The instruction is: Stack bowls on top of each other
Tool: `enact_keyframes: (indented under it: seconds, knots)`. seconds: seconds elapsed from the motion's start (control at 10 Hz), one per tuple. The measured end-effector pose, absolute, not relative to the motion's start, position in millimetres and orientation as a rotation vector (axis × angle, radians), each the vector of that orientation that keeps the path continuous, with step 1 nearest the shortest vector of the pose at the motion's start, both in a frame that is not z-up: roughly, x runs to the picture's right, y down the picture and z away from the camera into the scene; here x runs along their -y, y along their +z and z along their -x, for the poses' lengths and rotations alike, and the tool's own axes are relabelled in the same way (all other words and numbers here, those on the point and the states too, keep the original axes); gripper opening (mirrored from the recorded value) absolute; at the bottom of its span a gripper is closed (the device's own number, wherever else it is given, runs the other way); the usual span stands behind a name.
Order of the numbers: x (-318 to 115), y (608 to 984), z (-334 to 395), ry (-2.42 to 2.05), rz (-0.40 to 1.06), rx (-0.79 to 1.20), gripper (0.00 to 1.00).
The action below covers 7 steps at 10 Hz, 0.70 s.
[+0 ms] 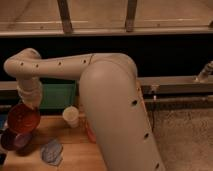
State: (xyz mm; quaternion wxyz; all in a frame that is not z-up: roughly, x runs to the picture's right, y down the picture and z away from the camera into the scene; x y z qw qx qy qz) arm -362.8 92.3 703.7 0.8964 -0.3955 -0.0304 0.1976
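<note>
At the left edge of the bench [75,150], the end effector [31,102] hangs at the orange-red bowl [23,119]; its grip cannot be made out. That bowl sits above and overlapping the dark purple bowl [15,141], near the cream cup [71,116].

Pretty dim, warm-lit spot: a wooden tabletop [75,152] bottom left, speckled grey floor [185,135] to the right. Behind runs a pale ledge [175,84] under a dark band, with window posts [65,15] up top. The gripper [31,102] hangs well above the tabletop at the table's left end.
</note>
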Motion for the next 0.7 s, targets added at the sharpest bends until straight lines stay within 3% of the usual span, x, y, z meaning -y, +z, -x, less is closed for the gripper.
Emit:
enact_keyframes:
  seconds: [0.7]
  knots:
    - [-120, 712, 394, 0.29, 0.871, 0.051, 0.0]
